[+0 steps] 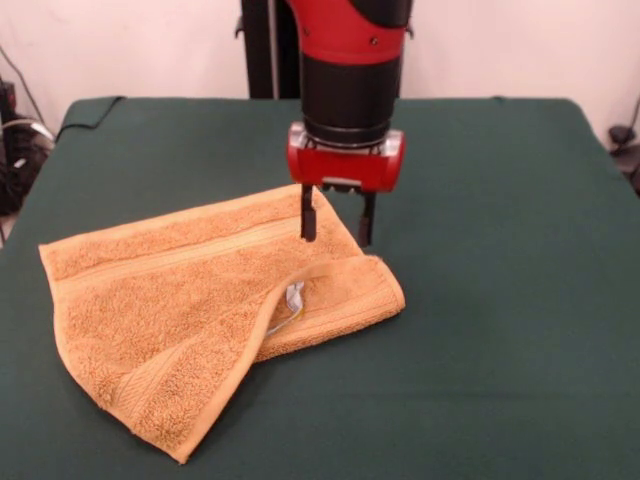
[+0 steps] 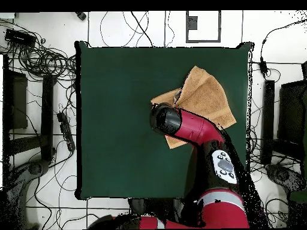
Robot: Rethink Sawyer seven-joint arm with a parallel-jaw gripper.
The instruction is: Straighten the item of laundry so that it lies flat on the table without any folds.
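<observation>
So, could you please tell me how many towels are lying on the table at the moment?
1. The orange towel lies on the green table, partly folded over itself, just below the open gripper. In the overhead view the arm covers part of it, but nothing suggests a second towel.

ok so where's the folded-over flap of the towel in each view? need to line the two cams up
Front view: the flap sits at the towel's right end, just below the open end effector, with the white label peeking from under it.
Overhead view: the flap is at the towel's left side, above the arm's wrist, which hides the end effector.
Shared landmark: the green table, with its edges visible in both views.
</observation>
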